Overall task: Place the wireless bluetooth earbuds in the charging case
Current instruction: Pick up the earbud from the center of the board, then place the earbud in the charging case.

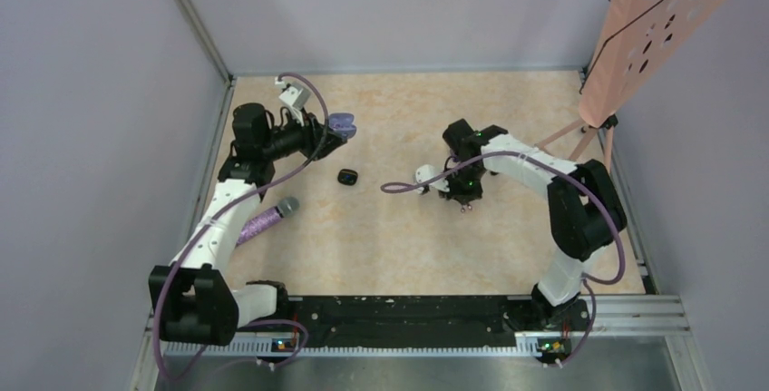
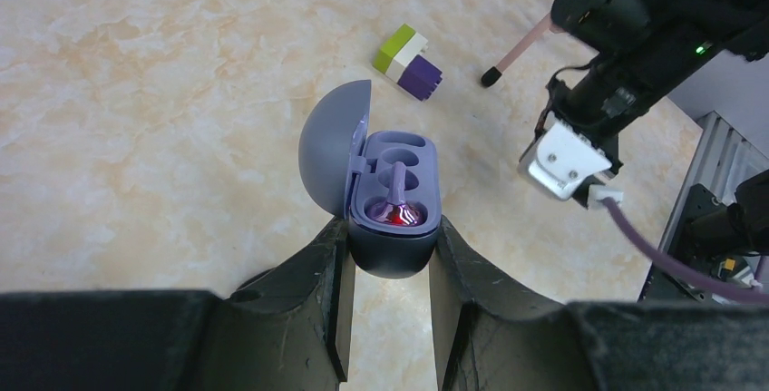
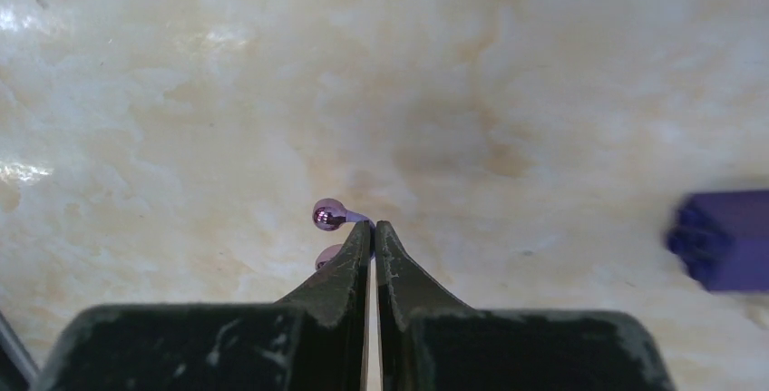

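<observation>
My left gripper (image 2: 390, 259) is shut on the base of the open purple charging case (image 2: 392, 182) and holds it above the table, lid (image 2: 328, 141) swung left. One purple earbud (image 2: 399, 212) sits in the near slot; the far slot (image 2: 399, 149) is empty. In the top view the left gripper (image 1: 328, 133) and the case (image 1: 342, 123) are just left of centre. My right gripper (image 3: 373, 228) is shut on the stem of a purple earbud (image 3: 326, 215), low over the table; in the top view it (image 1: 464, 199) is right of centre. A small black piece (image 1: 347, 176) lies between the arms.
A green-and-purple block (image 2: 410, 63) lies near the right arm and shows at the right wrist view's edge (image 3: 725, 239). A purple-handled microphone-like object (image 1: 267, 219) lies by the left arm. A pink perforated board on a stand (image 1: 648, 28) is at the far right.
</observation>
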Robot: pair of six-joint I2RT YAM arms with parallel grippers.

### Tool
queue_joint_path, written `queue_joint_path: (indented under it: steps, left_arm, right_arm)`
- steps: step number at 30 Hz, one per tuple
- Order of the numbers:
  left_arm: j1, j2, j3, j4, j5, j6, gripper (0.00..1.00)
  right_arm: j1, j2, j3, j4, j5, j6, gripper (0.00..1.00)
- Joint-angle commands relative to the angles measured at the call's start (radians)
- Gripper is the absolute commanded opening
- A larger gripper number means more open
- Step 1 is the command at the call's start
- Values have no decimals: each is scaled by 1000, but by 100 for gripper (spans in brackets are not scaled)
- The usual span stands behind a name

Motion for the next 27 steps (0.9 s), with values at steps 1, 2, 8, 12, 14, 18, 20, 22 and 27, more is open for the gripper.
queue_joint_path:
  steps: [1, 2, 8, 12, 14, 18, 20, 22, 27]
  left_arm:
    - [3, 10, -2, 78, 44, -35, 0]
    - [2, 11, -11, 90, 60, -44, 0]
    - [-22, 53, -30, 174, 203, -86, 0]
    - [-75, 75, 5, 219, 278, -98, 0]
    - [-100, 84, 28, 203, 288, -81, 0]
    - [-127, 84, 52, 199, 283, -91, 0]
    - [-133, 81, 61, 202, 288, -98, 0]
    - [-136, 77, 66, 205, 293, -107, 0]
    - [-135, 62, 63, 245, 317, -156, 0]
  right_arm:
    - [34, -135, 135, 61, -43, 63, 0]
    - [41, -156, 153, 76, -40, 70, 0]
    - [72, -277, 245, 242, -99, 200, 0]
    - [99, -347, 255, 463, -125, 368, 0]
    - [124, -378, 241, 586, -105, 437, 0]
    - [191, -416, 199, 796, -56, 484, 0]
    - [216, -424, 179, 865, -39, 502, 0]
    - [234, -422, 175, 899, -37, 517, 0]
    - [269, -412, 153, 926, -38, 512, 0]
